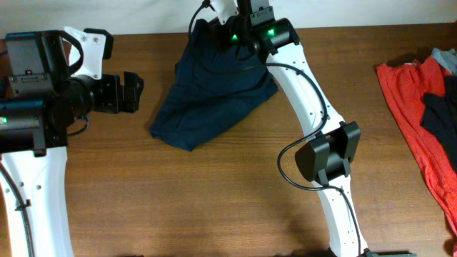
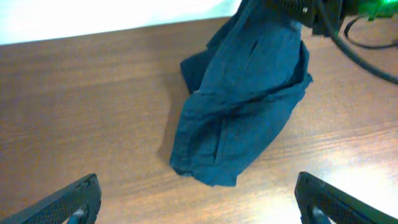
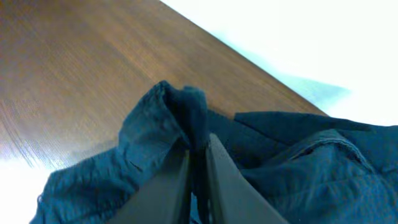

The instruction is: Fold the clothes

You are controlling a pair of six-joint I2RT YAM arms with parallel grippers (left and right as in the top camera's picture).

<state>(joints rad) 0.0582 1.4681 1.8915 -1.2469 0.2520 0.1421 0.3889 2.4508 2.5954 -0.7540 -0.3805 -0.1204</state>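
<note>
Dark blue garment point(image 1: 214, 100) crumpled on the wooden worktop point(image 1: 214, 207) near its far edge, right jaws pinched tight on a raised fold of it, left jaws spread wide and empty, apart from the cloth, red clothes point(image 1: 410, 121) heaped at the worktop's right edge

A crumpled dark blue garment point(image 1: 214, 100) lies on the wooden bench point(image 1: 214, 200) by the far edge, with red cloth point(image 1: 407, 107) at the right edge.
</note>
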